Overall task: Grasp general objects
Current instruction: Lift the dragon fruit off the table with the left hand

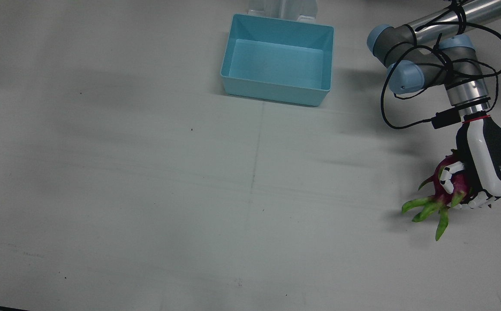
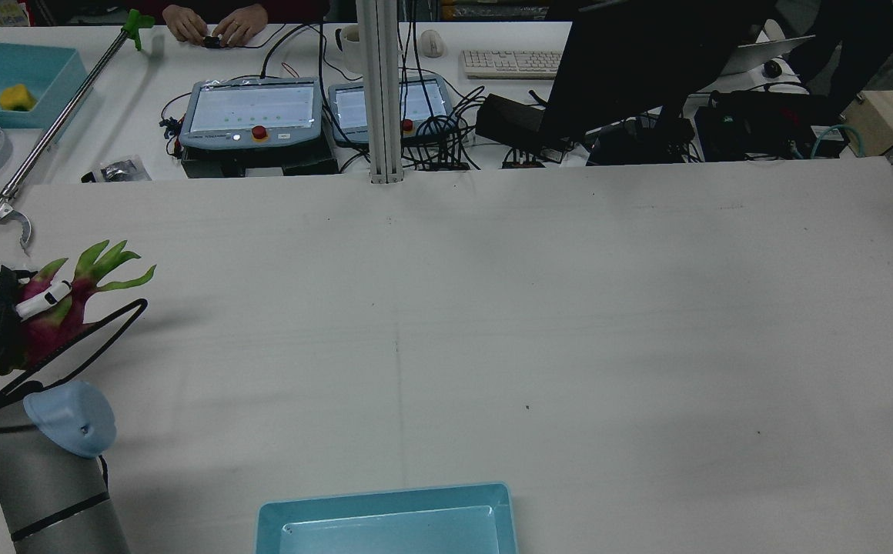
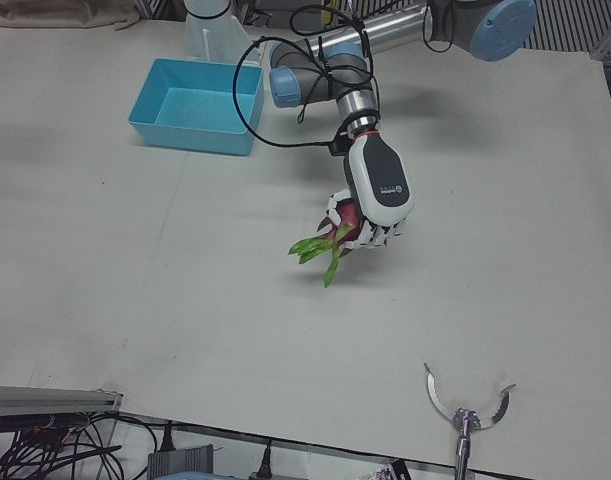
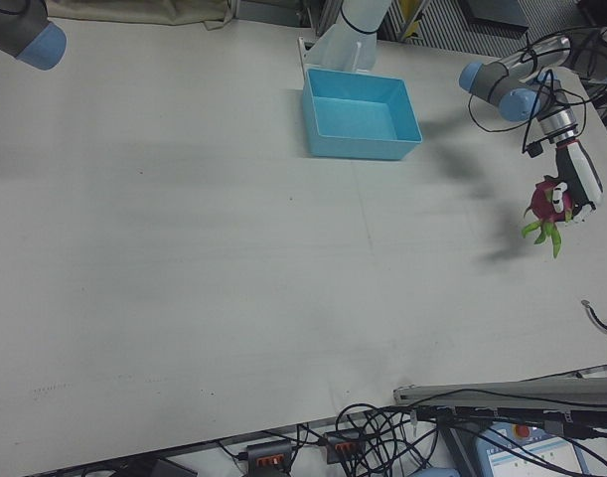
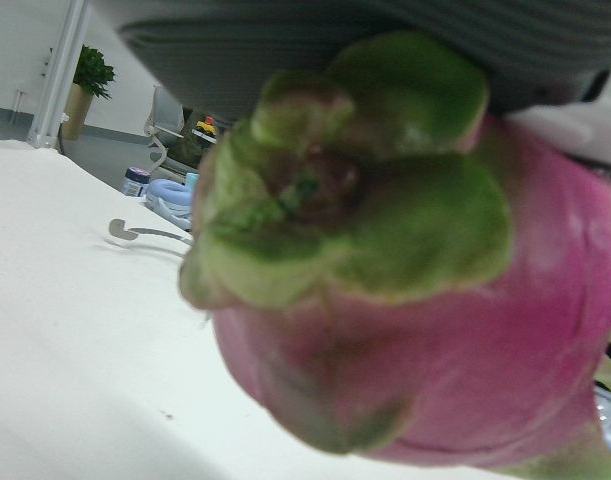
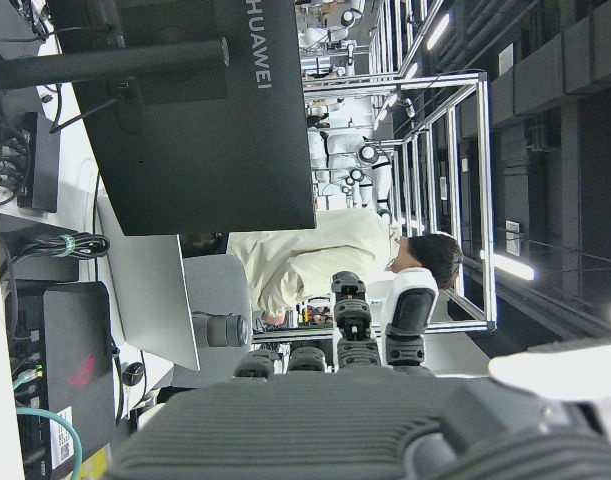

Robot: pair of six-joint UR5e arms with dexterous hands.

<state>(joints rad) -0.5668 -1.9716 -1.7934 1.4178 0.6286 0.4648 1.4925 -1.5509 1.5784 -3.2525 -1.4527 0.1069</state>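
Observation:
A pink dragon fruit (image 1: 447,181) with green leaf tips is held in my left hand (image 1: 486,160) at the table's left side, lifted a little off the surface. The white fingers (image 1: 448,172) wrap around its body and the leaves point away from the robot. The fruit also shows in the rear view (image 2: 50,323), the left-front view (image 3: 343,228), the right-front view (image 4: 543,204), and fills the left hand view (image 5: 405,300). My right hand (image 6: 370,335) shows only in its own view, fingers apart and holding nothing, well off the table.
An empty light-blue bin (image 1: 276,90) stands at the table's middle near the robot's side, also in the rear view (image 2: 385,500). A metal reacher-grabber claw (image 3: 465,415) lies at the table's far edge near the left hand. Screens and cables lie beyond that edge.

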